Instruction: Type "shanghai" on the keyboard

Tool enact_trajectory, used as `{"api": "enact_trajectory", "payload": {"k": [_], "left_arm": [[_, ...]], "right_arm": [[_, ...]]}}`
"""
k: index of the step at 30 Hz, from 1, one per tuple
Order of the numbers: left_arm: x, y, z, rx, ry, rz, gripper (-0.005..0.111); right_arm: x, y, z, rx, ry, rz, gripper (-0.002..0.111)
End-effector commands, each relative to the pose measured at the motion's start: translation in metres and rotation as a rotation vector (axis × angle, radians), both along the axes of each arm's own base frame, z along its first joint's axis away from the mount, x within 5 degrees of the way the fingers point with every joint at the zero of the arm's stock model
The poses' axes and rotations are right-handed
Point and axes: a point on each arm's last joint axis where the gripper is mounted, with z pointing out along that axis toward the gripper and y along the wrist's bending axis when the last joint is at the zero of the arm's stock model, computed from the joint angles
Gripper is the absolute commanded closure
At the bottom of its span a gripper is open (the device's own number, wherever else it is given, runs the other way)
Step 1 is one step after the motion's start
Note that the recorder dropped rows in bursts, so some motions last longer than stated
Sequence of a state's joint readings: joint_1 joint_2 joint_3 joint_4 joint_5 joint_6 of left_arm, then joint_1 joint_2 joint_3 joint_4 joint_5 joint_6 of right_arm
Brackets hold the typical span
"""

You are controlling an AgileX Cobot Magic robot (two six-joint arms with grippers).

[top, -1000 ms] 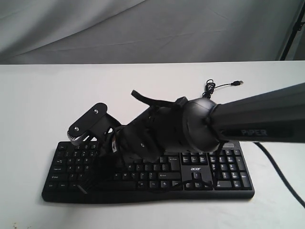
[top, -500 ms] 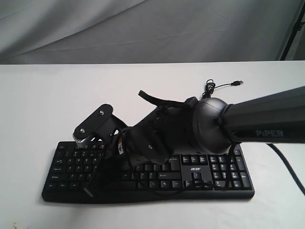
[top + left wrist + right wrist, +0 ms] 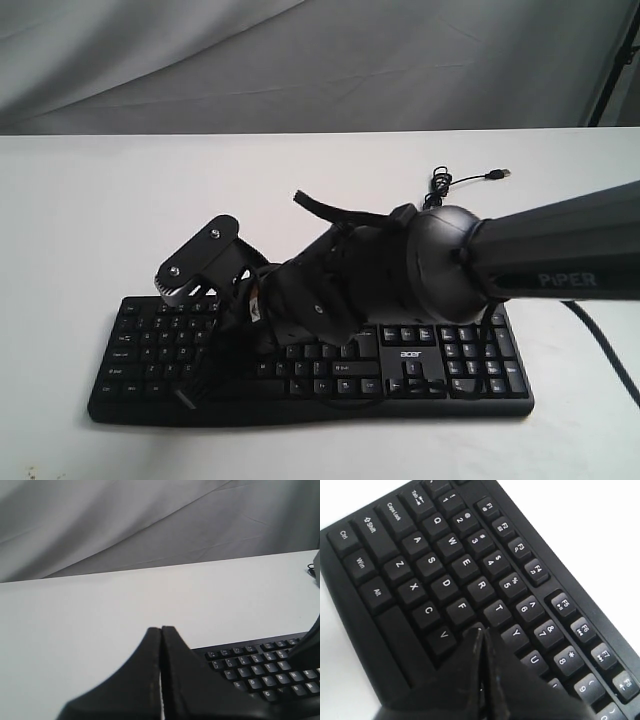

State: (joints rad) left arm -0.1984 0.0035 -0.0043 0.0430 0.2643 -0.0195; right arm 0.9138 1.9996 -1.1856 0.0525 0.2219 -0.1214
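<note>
The black keyboard [image 3: 470,360] lies along the near side of the white table, with its acer logo [image 3: 411,354] facing me. My right arm reaches across it from the right. The right gripper [image 3: 186,394] is shut and points down at the left half of the keys. In the right wrist view the keyboard [image 3: 440,555] fills the frame. The shut tips of the right gripper [image 3: 481,630] sit over the key between F, T, V and Y, hiding its legend. My left gripper [image 3: 161,628] is shut and empty, off the left end of the keyboard [image 3: 260,667].
The keyboard's thin black USB cable [image 3: 450,180] lies coiled on the white table [image 3: 100,200] behind the keyboard, plug to the right. A grey cloth backdrop [image 3: 300,60] hangs behind the table. The right arm's bulky body [image 3: 440,260] hides the middle keys.
The right arm has shifted a little to the right along the keyboard, carrying its shut tips with it. Most of that shift came in the first half second.
</note>
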Motion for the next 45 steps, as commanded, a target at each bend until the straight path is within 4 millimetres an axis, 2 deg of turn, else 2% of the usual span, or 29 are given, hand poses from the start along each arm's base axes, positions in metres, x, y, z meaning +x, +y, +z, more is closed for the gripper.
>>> {"api": "enact_trajectory", "payload": {"k": [1,8,13,42,45], "left_arm": [[0.0,0.0,-0.001,-0.003,-0.004,-0.004,0.107],[0.0,0.0,-0.001,-0.003,-0.004,-0.004,0.107],[0.0,0.0,-0.001,-0.003,-0.004,-0.004,0.107],[0.0,0.0,-0.001,-0.003,-0.004,-0.004,0.107],[0.0,0.0,-0.001,-0.003,-0.004,-0.004,0.107]], "right_arm": [[0.0,-0.005,-0.004,0.008,-0.019,0.0,0.108],[0.001,-0.005,-0.005,0.009,-0.021,-0.001,0.108],[0.004,-0.006,-0.018,-0.005,-0.011,-0.009,0.108],[0.009,-0.007,-0.016,0.019,-0.032,-0.019,0.108],[0.009,-0.007,-0.023,0.009,-0.024,-0.019,0.108]]}}
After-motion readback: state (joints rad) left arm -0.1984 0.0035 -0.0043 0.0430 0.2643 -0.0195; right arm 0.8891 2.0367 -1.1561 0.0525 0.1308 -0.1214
